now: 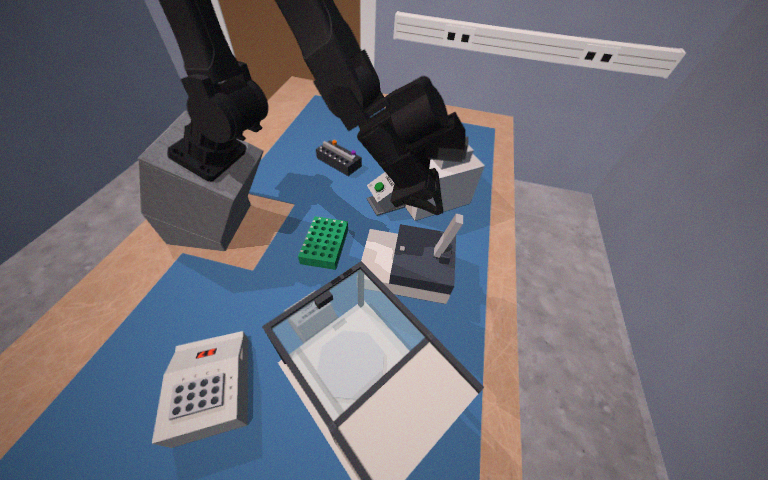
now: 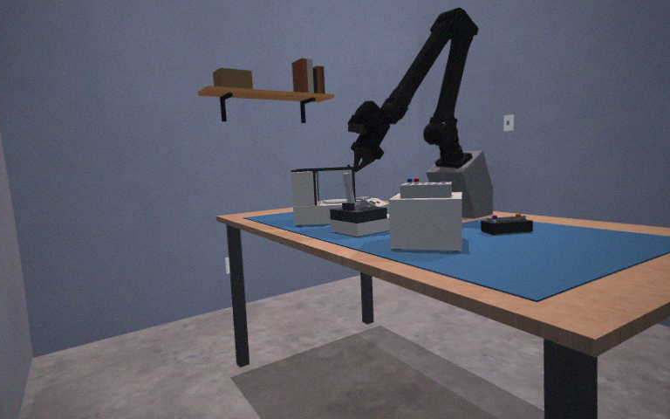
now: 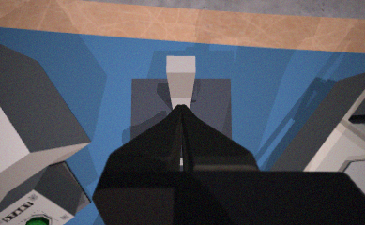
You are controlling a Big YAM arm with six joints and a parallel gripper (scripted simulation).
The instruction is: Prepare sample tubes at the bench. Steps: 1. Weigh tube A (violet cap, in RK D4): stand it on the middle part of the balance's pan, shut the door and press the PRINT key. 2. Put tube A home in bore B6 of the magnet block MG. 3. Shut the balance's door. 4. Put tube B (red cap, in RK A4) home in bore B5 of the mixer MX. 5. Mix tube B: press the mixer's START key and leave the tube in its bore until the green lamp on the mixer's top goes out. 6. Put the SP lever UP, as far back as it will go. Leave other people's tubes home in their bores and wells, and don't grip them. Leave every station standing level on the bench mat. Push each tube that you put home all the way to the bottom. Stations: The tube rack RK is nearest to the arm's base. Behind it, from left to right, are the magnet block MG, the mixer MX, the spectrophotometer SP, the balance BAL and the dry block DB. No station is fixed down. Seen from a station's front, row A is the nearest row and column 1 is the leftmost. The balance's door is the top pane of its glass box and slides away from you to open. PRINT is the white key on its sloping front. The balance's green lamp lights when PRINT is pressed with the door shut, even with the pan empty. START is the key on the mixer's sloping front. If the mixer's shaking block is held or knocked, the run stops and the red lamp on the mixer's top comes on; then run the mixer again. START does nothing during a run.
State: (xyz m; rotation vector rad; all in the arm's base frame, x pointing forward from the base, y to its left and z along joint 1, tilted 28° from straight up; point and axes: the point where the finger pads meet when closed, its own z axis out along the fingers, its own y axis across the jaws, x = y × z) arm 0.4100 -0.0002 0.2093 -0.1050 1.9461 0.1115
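Observation:
My gripper (image 1: 439, 210) (image 2: 356, 169) (image 3: 181, 112) is shut and empty, just in front of the SP lever's top; a small gap shows in the exterior view. The lever (image 1: 449, 236) (image 2: 348, 188) (image 3: 181, 84) leans back, away from the arm, on the spectrophotometer (image 1: 421, 270) (image 2: 358, 214). A red cap (image 2: 416, 180) and a blue cap (image 2: 409, 180) stand on the mixer (image 1: 462, 183) (image 2: 426, 223); the arm hides its top in the top view. A violet cap (image 1: 353, 152) (image 2: 494, 217) sits in the magnet block (image 1: 347, 167) (image 2: 506, 226). The balance's door handle (image 1: 323, 299) is at the front, so the door looks shut. The pan (image 1: 350, 364) is empty.
The green tube rack (image 1: 324, 240) stands to the left of the spectrophotometer in the top view. The dry block (image 1: 236, 386) is at the near left of the top view. An orange cap (image 1: 334, 142) (image 2: 517, 215) is also in the magnet block. The green START key (image 1: 379, 186) (image 3: 38, 220) is on the mixer's front.

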